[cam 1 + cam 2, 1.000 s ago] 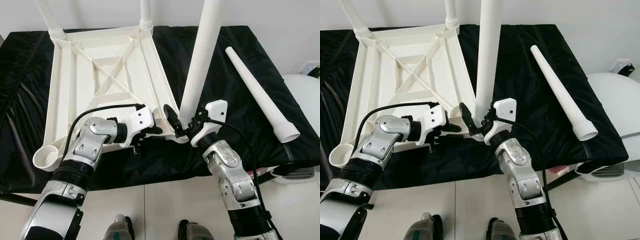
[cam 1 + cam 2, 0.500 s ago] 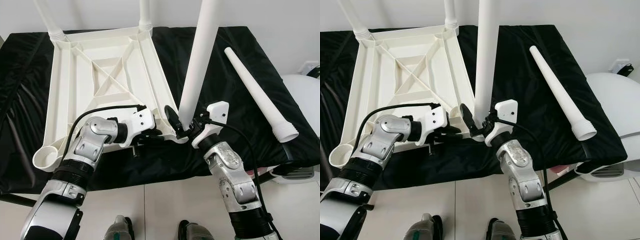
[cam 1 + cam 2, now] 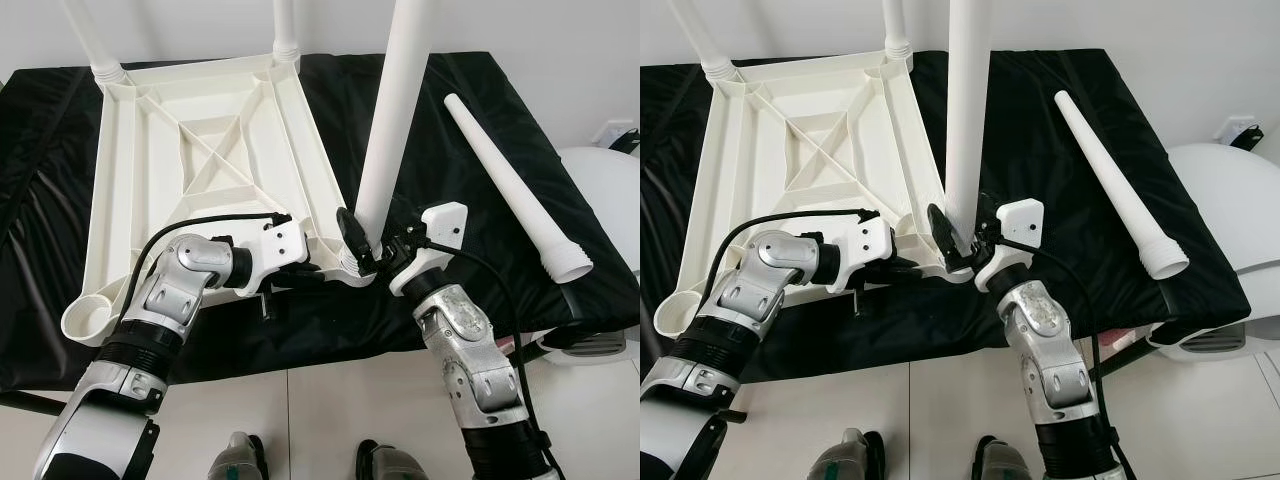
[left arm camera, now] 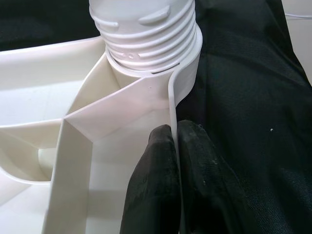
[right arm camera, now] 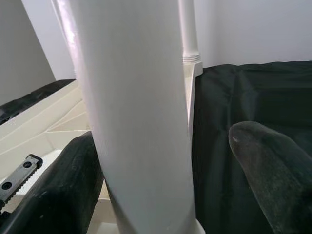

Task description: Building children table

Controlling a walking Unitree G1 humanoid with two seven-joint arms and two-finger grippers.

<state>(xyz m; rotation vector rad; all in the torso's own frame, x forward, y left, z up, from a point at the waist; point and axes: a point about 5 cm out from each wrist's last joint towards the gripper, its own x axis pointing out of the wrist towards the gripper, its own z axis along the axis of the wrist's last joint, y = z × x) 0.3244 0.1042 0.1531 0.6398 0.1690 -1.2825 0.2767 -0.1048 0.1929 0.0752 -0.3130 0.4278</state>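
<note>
An upright leg (image 3: 392, 120) is being seated in the corner socket by the loosely straddling right pincer (image 3: 372, 247), while the tabletop (image 3: 200, 160) rim is being clamped by the left pincer (image 3: 318, 268).

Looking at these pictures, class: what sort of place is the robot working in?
Probably a plain indoor room set up for assembly: a work surface under black cloth, a bare white wall, pale floor tiles.

Our left tool (image 3: 312, 268) is pinched closed, arm bent inward; our right tool (image 3: 372, 247) has fingers spread, forearm raised.
</note>
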